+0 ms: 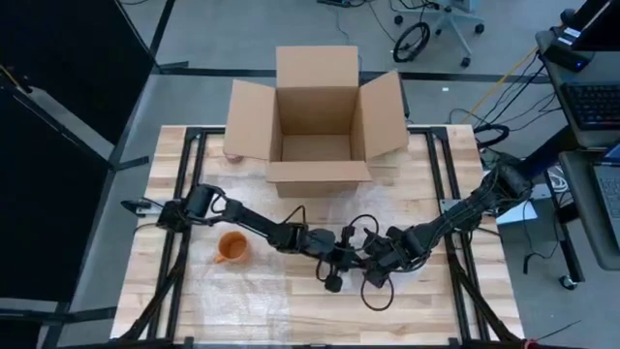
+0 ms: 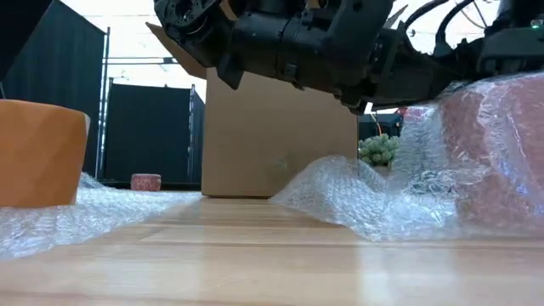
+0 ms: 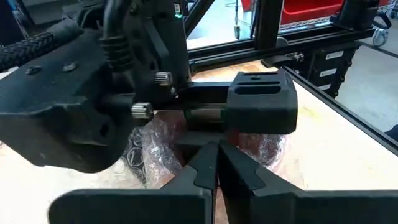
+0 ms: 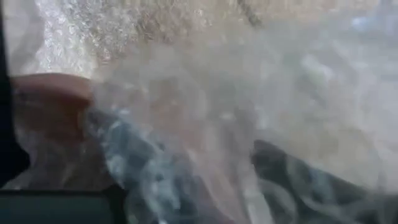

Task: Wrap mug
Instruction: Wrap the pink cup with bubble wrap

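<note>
A red mug (image 2: 501, 144) lies under clear bubble wrap (image 2: 357, 191) near the table's middle. It also shows in the left wrist view (image 3: 256, 148) and the right wrist view (image 4: 50, 106). Both arms meet above it. My left gripper (image 3: 217, 163) is shut, with its tips just short of the wrapped mug. My right gripper (image 3: 261, 109) hangs over the mug from the right, and wrap drapes across its wrist view. An orange mug (image 1: 231, 247) stands to the left on the spread wrap sheet (image 1: 242, 286). My left gripper comes in low and nearly level from the table's left, fingertips (image 3: 208, 163) together beside the wrapped red mug. Whether they pinch or touch the bubble wrap cannot be told; my right gripper's body stands over that spot.
An open cardboard box (image 1: 315, 116) stands at the table's far edge, flaps spread. A small pink object (image 1: 232, 155) sits by its left flap. Cables loop around the arms' wrists (image 1: 378, 291). Bare wood lies along the near edge (image 1: 320, 325).
</note>
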You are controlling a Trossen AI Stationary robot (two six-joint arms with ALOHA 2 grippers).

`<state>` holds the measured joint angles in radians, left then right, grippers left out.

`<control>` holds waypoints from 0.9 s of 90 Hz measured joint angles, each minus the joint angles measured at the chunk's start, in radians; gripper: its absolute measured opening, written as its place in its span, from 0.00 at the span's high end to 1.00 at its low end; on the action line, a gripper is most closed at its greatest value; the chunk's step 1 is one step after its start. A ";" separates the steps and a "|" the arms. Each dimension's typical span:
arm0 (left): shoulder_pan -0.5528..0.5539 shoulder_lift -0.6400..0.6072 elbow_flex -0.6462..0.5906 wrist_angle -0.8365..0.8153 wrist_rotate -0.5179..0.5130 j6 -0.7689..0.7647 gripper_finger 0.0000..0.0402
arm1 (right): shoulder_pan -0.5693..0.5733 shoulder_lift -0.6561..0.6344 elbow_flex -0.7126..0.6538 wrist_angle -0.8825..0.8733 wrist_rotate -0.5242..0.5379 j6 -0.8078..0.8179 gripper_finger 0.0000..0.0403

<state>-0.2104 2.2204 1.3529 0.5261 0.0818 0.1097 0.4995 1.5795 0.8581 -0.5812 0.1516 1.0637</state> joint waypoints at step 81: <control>0.000 0.001 0.000 0.000 0.003 0.002 1.00 | -0.009 -0.031 0.156 -0.208 -0.021 -0.028 0.49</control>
<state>-0.2108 2.2211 1.3529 0.5262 0.0849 0.1120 0.4908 1.5486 1.0139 -0.7893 0.1304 1.0353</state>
